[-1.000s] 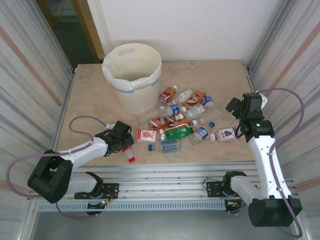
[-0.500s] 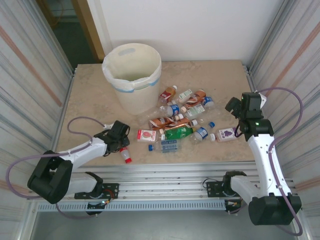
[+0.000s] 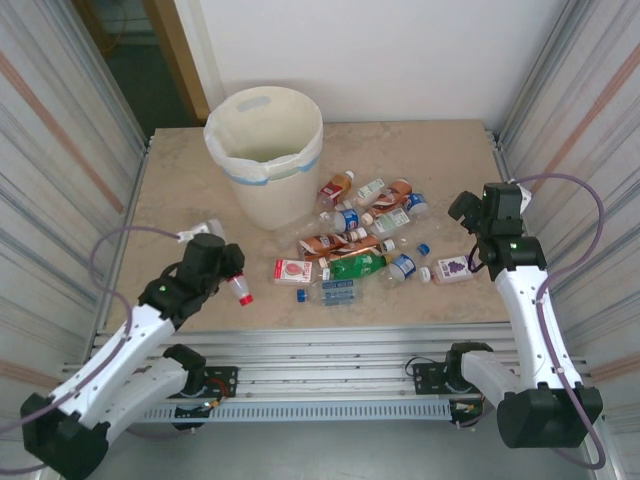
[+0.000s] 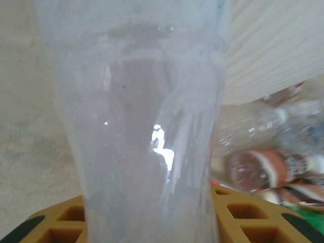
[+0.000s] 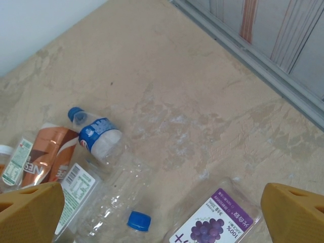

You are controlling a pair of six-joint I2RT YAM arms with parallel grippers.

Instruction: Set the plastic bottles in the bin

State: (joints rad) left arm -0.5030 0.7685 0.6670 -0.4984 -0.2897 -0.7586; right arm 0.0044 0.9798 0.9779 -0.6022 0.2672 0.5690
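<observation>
At the near left of the table [image 3: 175, 190], the left gripper [image 3: 228, 272] has closed on a clear, red-capped bottle [image 3: 240, 291] and raised it off the surface where it lay a second ago. The wrist view shows the bottle's body clamped between the fingers [image 4: 248, 217]. Judgement: pick complete, carry to the bin [image 3: 275, 195] outstanding; the bin stands well apart, farther back. The right gripper [image 3: 465, 212] is unchanged, jaws wide apart and holding nothing, above a purple-label bottle [image 3: 455, 268]. The remaining pile [image 3: 355, 240] lies untouched mid-table.
</observation>
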